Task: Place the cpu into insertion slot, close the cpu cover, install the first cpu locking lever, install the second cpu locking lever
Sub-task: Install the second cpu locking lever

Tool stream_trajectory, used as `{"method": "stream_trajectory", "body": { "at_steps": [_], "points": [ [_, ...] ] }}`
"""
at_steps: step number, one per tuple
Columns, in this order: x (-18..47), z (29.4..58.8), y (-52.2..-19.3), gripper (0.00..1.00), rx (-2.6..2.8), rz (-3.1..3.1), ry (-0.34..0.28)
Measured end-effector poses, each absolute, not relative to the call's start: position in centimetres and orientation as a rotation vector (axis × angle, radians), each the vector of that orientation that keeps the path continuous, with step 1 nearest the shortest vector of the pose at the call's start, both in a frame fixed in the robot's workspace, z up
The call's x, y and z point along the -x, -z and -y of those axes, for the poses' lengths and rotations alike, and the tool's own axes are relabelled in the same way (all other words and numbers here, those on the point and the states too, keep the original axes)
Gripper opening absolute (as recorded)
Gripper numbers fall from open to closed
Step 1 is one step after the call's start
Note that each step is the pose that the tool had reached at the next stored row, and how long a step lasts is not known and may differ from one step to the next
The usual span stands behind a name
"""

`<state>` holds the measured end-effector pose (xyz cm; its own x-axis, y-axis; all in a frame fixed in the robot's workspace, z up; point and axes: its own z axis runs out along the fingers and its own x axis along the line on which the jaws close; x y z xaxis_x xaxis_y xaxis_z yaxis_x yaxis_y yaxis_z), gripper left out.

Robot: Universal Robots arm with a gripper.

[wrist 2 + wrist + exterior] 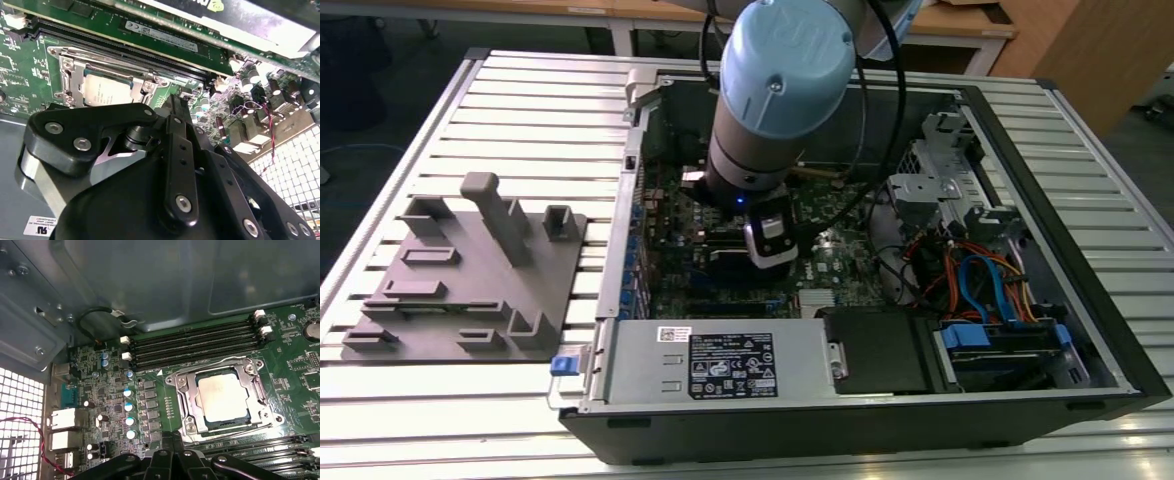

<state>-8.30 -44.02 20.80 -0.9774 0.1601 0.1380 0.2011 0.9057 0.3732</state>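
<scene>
The cpu, a silver-tan square chip, lies flat in the socket on the green board; it also shows in the second wrist view. The cpu cover, a metal frame with a square window, lies down around the chip. The insertion slot is hidden under the chip and frame. Thin metal levers run along two sides of the frame. My gripper hovers just beside the socket, fingers shut with nothing between them. From outside, the gripper hangs inside the open computer case.
Long black memory slots run beside the socket. Capacitors and rear ports stand near it. The case wall rises behind. A power supply, a drive bay with cables and a grey fixture plate surround the board.
</scene>
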Motion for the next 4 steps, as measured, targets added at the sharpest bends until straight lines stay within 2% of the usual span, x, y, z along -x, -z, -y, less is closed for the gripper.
{"method": "stream_trajectory", "body": {
  "at_steps": [4],
  "points": [
    [8.30, 44.02, -20.85, 0.10, 0.282, 2.965, 0.597]
  ]
}}
